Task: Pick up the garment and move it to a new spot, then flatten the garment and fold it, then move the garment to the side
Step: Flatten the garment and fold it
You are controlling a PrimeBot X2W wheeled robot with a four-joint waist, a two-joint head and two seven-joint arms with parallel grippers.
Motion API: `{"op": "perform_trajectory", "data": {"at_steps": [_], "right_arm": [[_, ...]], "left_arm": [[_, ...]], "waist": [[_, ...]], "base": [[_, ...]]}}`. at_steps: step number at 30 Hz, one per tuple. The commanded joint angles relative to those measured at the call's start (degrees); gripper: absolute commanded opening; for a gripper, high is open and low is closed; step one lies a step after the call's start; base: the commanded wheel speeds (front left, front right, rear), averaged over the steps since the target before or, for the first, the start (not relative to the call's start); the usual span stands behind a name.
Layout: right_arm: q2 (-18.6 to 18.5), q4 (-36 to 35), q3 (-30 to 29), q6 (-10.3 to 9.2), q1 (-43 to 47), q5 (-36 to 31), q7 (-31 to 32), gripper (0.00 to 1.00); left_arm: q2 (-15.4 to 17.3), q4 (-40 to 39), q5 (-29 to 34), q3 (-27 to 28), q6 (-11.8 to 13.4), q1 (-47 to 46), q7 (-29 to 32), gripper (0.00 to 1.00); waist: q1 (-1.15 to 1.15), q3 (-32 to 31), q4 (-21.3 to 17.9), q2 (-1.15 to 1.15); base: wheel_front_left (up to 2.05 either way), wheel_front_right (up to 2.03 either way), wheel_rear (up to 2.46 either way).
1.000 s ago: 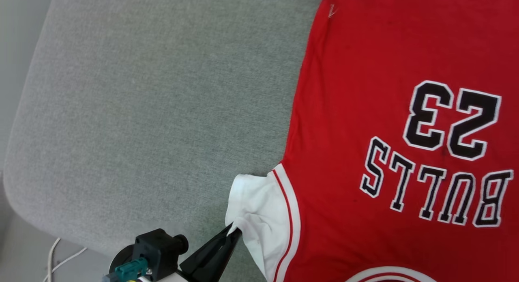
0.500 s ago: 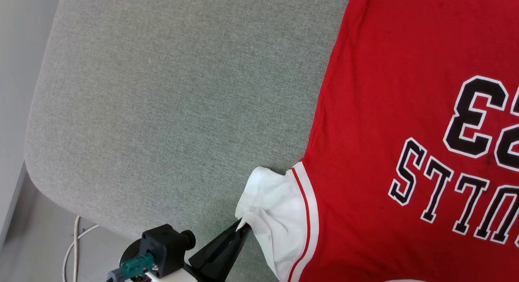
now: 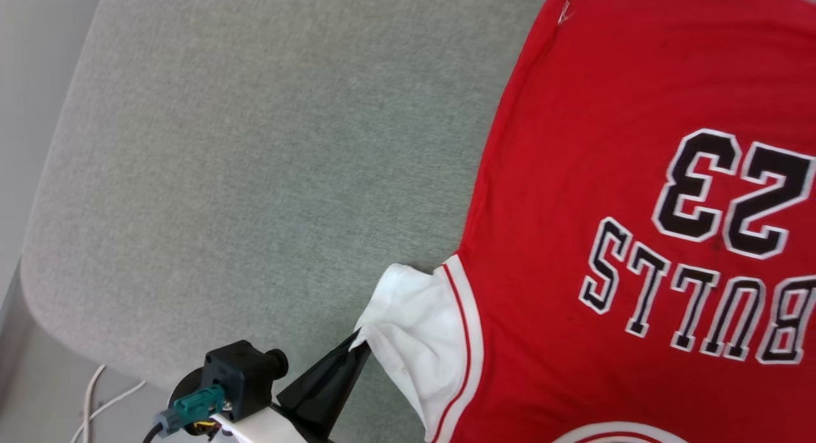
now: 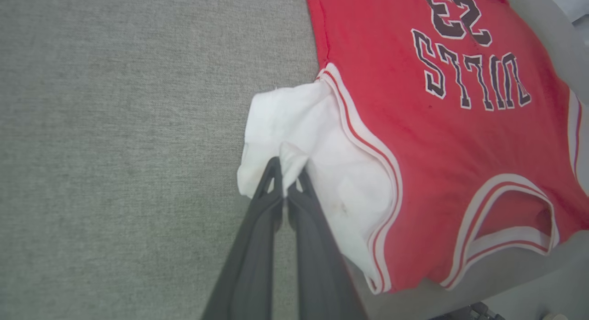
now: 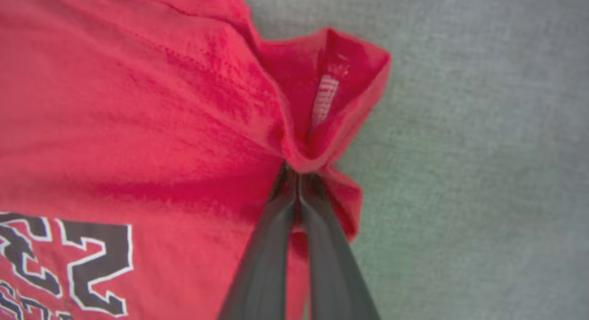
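Plainly left gripper (image 4: 287, 167) pinches the garment (image 3: 574, 143); right gripper (image 5: 298, 171), blurred, seemingly pinches its edge.

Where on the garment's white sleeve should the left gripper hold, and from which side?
Pinch the white sleeve's free outer edge, coming from the grey cushion side. That edge of the garment is bunched into a raised fold, where the left gripper is shut.
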Motion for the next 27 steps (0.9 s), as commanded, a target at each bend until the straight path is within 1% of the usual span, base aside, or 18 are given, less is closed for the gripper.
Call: {"op": "perform_trajectory", "data": {"at_steps": [1,11,18,24,27], "right_arm": [[-0.18,0.82,0.26,-0.02,3.13,0.24,0.36,0.0],[0.81,-2.26,3.4,-0.02,15.6,8.23,-2.7,0.0],[2.41,-6.11,2.31,-0.02,25.48,13.48,-5.59,0.0],[2.75,-11.83,2.14,-0.02,35.12,17.28,-7.22,0.0],[3.56,-14.59,0.92,-0.02,39.46,19.07,-8.05,0.0]], "left_arm": [[0.29,0.13,0.18,0.23,0.07,0.23,-0.14,0.0],[1.97,1.77,-1.06,2.55,2.17,2.2,-0.06,0.0],[2.08,3.62,-2.51,3.12,2.47,4.22,-1.16,0.0],[2.15,5.73,-2.99,3.44,2.87,5.61,-2.14,0.0],[1.74,6.6,-3.55,3.61,2.76,6.25,-2.85,0.0]], "waist": [[0.0,-2.24,-2.23,0.0],[0.0,-10.98,-9.8,0.0],[0.0,-16.38,-14.29,0.0],[0.0,-19.76,-17.06,0.0],[0.0,-21.32,-17.97,0.0]], "base": [[0.0,0.0,0.0],[0.0,0.0,0.0],[0.0,0.0,0.0],[0.0,0.0,0.0],[0.0,0.0,0.0]]}}
